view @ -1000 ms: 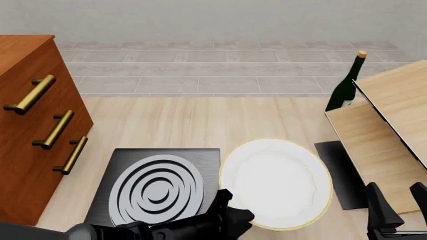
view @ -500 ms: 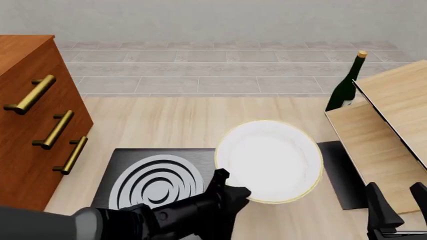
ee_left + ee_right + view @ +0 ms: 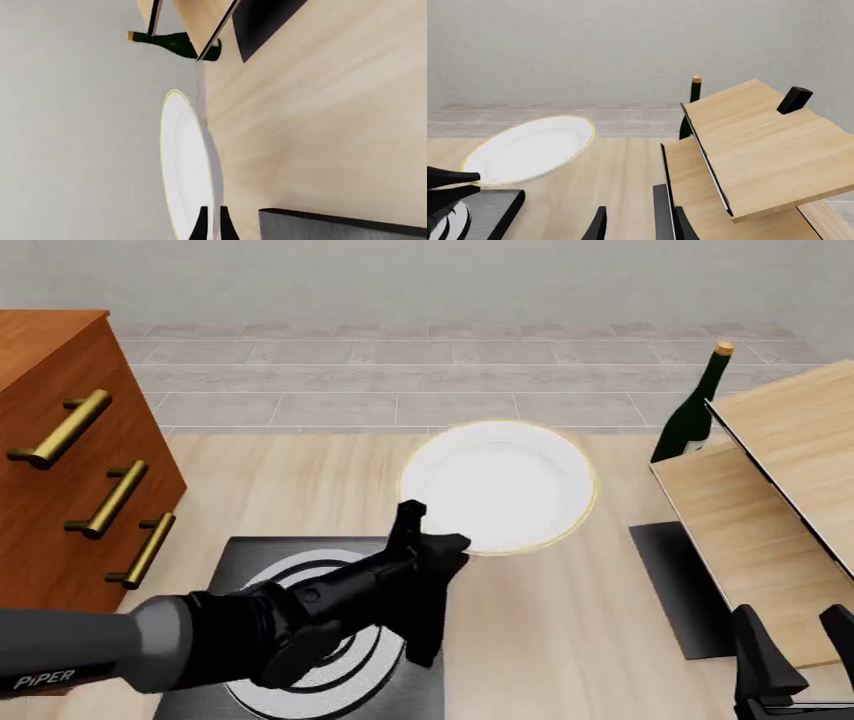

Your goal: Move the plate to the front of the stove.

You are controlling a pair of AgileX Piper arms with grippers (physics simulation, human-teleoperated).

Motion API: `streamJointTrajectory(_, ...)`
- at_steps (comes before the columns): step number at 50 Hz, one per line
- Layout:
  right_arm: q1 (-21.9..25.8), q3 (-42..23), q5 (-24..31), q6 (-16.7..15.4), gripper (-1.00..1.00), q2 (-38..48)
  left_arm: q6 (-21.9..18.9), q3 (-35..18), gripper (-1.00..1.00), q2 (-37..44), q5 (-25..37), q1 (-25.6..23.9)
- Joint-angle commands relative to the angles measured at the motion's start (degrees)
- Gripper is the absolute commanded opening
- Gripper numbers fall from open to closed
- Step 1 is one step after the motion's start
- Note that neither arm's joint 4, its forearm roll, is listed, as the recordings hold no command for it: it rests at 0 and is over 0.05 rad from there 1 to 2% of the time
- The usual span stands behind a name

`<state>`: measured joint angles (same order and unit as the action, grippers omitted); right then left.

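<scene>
The white gold-rimmed plate (image 3: 497,487) hangs tilted in the air beyond the stove's far right corner, with my left gripper (image 3: 424,538) shut on its near rim. The left wrist view has the plate (image 3: 183,165) edge-on between the fingertips (image 3: 212,222). The black stove (image 3: 260,565) with grey rings lies under my left arm, partly hidden; one corner of the stove (image 3: 333,227) shows in the left wrist view. From the right wrist I see the plate (image 3: 530,147) above the stove (image 3: 494,210). My right gripper (image 3: 798,650) stands open and empty at the front right, and appears in its own view as the right gripper (image 3: 640,227).
A wooden drawer cabinet (image 3: 67,490) stands at the left. A tilted wooden shelf (image 3: 774,500) fills the right, with a dark mat (image 3: 674,580) beside its base and a green bottle (image 3: 694,410) behind it. A small black block (image 3: 795,99) sits on the shelf.
My left gripper has lifted the plate off the table beside the stove and carried it up and toward the far side, tilting it. The right arm has not moved.
</scene>
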<state>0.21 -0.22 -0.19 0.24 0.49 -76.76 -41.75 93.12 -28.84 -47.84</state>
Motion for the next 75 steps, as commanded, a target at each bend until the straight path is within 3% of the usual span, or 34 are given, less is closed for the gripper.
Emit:
streamJointTrajectory(1, 0.0, 0.0, 0.0, 0.0, 1.0, 0.0, -1.1, -4.4, -1.0, 0.1, 2.7, 4.2)
streamJointTrajectory(14, 0.0, 0.0, 0.0, 0.0, 1.0, 0.0, -2.2, -9.8, -1.0, 2.6, 5.7, 8.6)
streamJointTrajectory(24, 0.0, 0.0, 0.0, 0.0, 1.0, 0.0, -4.5, -12.2, -1.0, 5.7, 3.1, 12.8)
streamJointTrajectory(48, 0.0, 0.0, 0.0, 0.0, 1.0, 0.0, -3.3, -19.7, -1.0, 7.2, 9.3, 18.8)
streamJointTrajectory(49, 0.0, 0.0, 0.0, 0.0, 1.0, 0.0, -1.9, -20.5, -1.0, 6.8, 11.6, 18.9)
streamJointTrajectory(56, 0.0, 0.0, 0.0, 0.0, 1.0, 0.0, -2.1, -22.3, -1.0, 6.6, 14.2, 21.2)
streamJointTrajectory(75, 0.0, 0.0, 0.0, 0.0, 1.0, 0.0, -1.6, -24.7, -1.0, 7.8, 19.0, 26.1)
